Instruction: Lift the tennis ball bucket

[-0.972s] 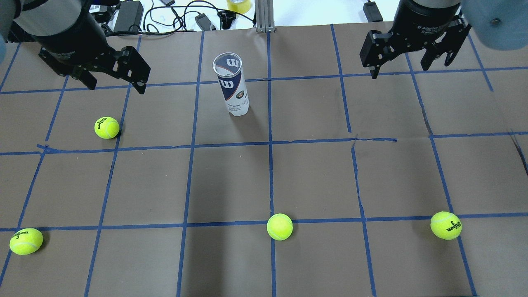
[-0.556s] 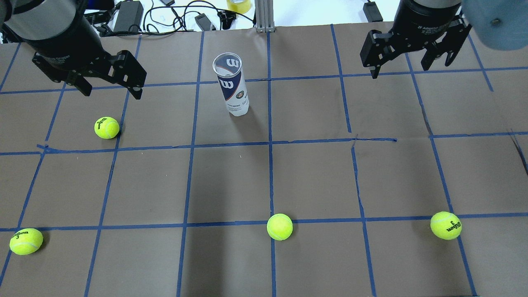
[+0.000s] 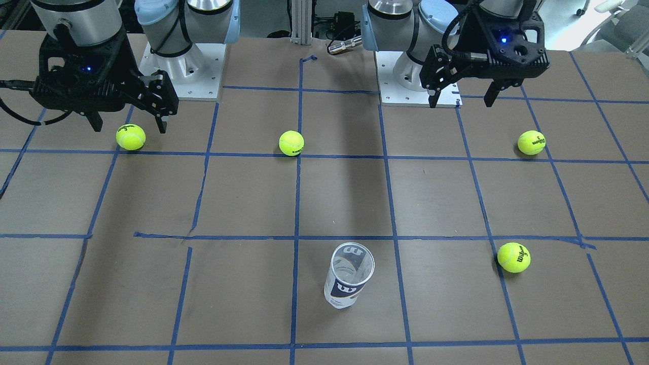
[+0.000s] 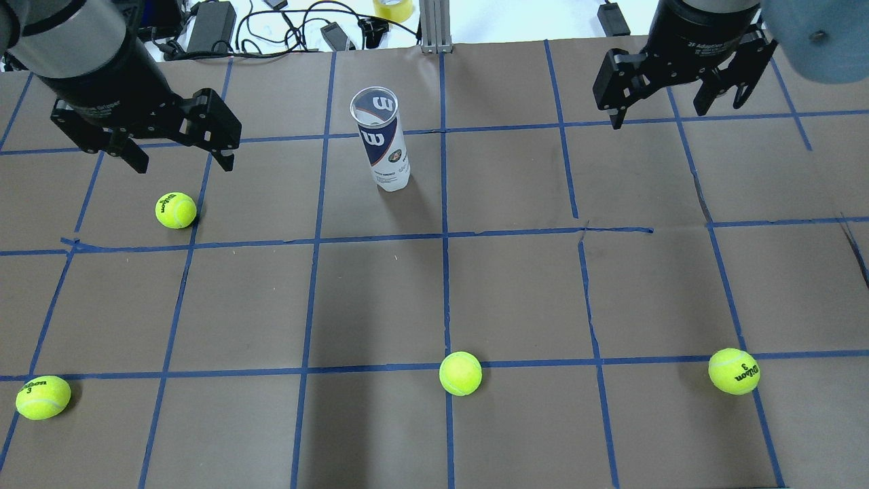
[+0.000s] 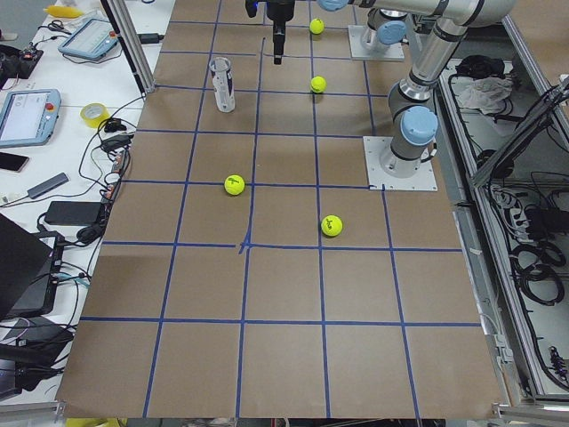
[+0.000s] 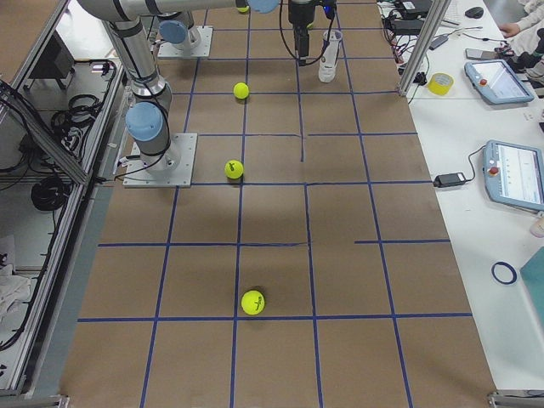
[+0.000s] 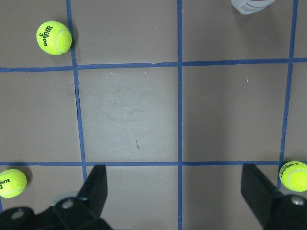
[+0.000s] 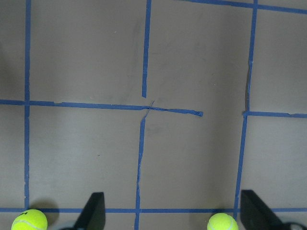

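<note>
The tennis ball bucket is a clear can with a navy and white Wilson label. It stands upright and uncapped at the table's far middle, and also shows in the front view. Its base shows at the top edge of the left wrist view. My left gripper is open and empty, hanging to the left of the can and well apart from it. My right gripper is open and empty at the far right. In the front view, the left gripper is on the right and the right gripper on the left.
Several yellow-green tennis balls lie on the brown taped table: one just below my left gripper, one near left, one near middle, one near right. Cables and power bricks lie beyond the far edge.
My left gripper has turned a little and shifted slightly left and toward the near side. The right gripper, the can and the balls have not moved.
</note>
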`<state>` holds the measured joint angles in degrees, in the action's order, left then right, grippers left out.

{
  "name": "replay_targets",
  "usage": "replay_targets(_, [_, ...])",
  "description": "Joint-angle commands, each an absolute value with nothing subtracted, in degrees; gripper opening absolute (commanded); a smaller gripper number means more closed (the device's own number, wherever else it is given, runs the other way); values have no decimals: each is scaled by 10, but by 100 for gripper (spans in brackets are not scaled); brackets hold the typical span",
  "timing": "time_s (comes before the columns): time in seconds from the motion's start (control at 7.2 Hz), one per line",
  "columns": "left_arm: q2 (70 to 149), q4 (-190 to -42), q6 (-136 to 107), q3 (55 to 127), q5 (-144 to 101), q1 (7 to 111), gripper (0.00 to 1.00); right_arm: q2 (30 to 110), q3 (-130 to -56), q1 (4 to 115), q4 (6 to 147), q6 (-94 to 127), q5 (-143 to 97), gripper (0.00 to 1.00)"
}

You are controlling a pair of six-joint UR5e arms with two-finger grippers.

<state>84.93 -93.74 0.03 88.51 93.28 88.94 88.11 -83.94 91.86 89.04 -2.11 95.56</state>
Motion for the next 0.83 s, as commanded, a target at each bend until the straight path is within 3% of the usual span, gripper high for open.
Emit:
replay_targets(0.0, [847,-938,-2,886,933,889,100,880,-839,918,890,-21,955,100])
replay_targets(0.69, [844,-939,-2,891,933,889,100,881,-839,918,890,-21,955,100])
